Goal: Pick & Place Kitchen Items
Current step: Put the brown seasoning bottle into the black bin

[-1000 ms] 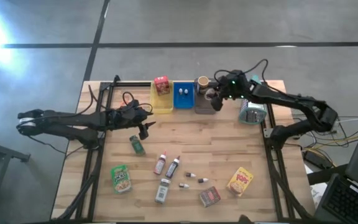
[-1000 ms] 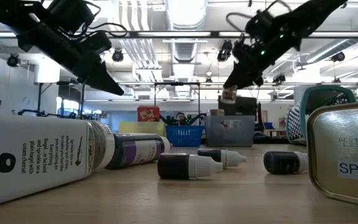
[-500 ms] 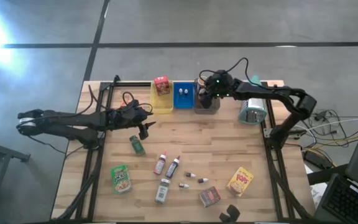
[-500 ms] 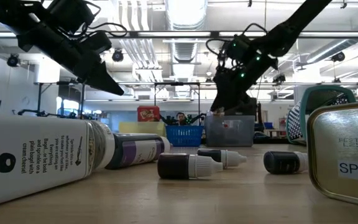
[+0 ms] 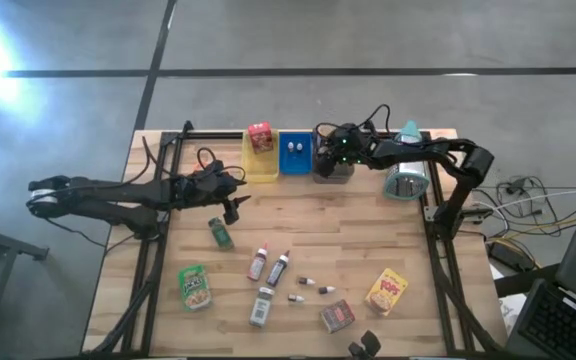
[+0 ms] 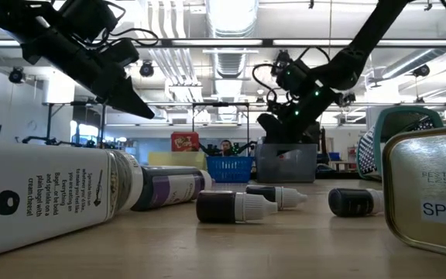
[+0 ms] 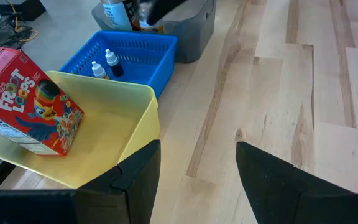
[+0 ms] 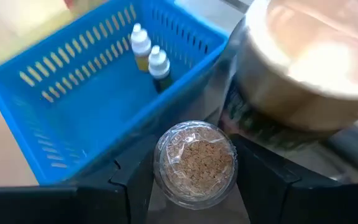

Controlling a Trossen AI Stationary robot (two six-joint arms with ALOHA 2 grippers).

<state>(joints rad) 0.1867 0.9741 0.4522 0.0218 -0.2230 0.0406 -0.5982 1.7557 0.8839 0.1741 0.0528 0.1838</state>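
Observation:
My right gripper (image 5: pixel 336 152) is low over the grey tray (image 5: pixel 332 172) at the table's far edge, shut on a small clear jar of brown granules (image 8: pixel 196 163). A brown cup (image 8: pixel 312 68) stands in that tray beside the jar. The blue tray (image 5: pixel 295 156) holds two vials (image 8: pixel 151 57). A red cereal box (image 7: pixel 27 102) stands in the yellow tray (image 5: pixel 261 168). My left gripper (image 7: pixel 197 180) hangs open above the table near the yellow tray. Bottles (image 5: pixel 268 266), vials (image 5: pixel 308 284), pouches (image 5: pixel 387 291) and a green can (image 5: pixel 220 233) lie on the near half. My right gripper pinches the small jar between its two fingers (image 8: pixel 135 180), one on each side of the round body just below the lid (image 8: pixel 196 143). The fingers come from above, slanting down toward the table's left. The jar stands upright in the hold; its base is hidden.
A teal and grey box grater (image 5: pixel 405 180) lies right of the grey tray. A spice shaker (image 5: pixel 261 305), a green pouch (image 5: pixel 195 287) and a tin (image 5: pixel 337 316) lie near the front edge. Bare wood lies between the trays and the scattered items.
My right gripper has carried the jar toward the table's left and down, from above the right of the grey tray to low over it beside the brown cup. The arm has stretched flatter along the far edge. My left arm has kept still.

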